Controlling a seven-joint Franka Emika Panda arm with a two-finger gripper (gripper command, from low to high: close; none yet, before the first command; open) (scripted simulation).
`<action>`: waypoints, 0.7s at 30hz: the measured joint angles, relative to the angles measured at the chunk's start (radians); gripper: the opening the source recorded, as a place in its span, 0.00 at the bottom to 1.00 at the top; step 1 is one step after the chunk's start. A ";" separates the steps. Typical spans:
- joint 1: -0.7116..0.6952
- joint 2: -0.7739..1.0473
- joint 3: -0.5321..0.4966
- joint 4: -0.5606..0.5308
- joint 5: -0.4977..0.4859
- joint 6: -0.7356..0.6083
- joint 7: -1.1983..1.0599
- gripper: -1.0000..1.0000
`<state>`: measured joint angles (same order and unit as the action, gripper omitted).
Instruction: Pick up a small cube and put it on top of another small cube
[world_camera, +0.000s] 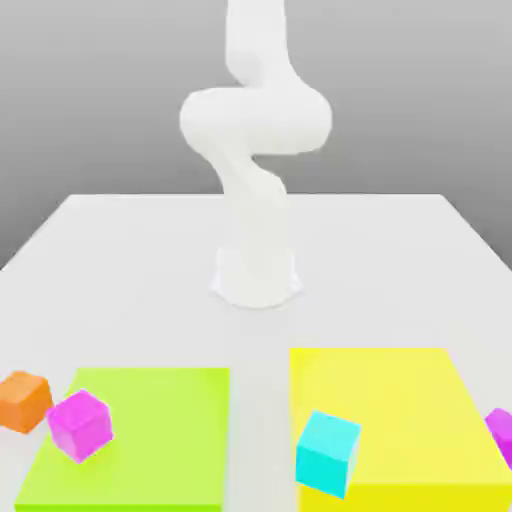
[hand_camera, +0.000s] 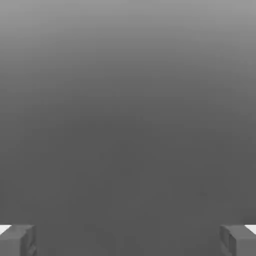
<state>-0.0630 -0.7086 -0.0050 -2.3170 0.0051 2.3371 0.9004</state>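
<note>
One orange cube (world_camera: 24, 402) lies at the exterior view's left, apart from the released, wide-open pincer (hand_camera: 128, 240).

Robot gripper (hand_camera: 128, 241), fingers (hand_camera: 234, 241) wide open w/ nothing btwn, frames a plain gray backdrop (hand_camera: 128, 125), lighter at one edge & darker toward the fingertips; small white patches (hand_camera: 4, 228) show beside both fingers.

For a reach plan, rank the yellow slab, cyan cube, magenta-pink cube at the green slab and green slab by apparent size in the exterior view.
Largest to smallest:
1. Yellow slab
2. Green slab
3. Cyan cube
4. Magenta-pink cube
</note>
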 joint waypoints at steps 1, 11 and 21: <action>-0.026 0.039 -0.003 -0.007 0.001 0.016 0.044 0.50; -0.249 0.405 -0.049 -0.075 0.004 0.164 0.458 0.50; -0.447 0.768 -0.140 -0.143 0.039 0.311 0.846 0.50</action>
<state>-0.5101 0.0595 -0.1452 -2.4597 0.0444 2.6484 1.7465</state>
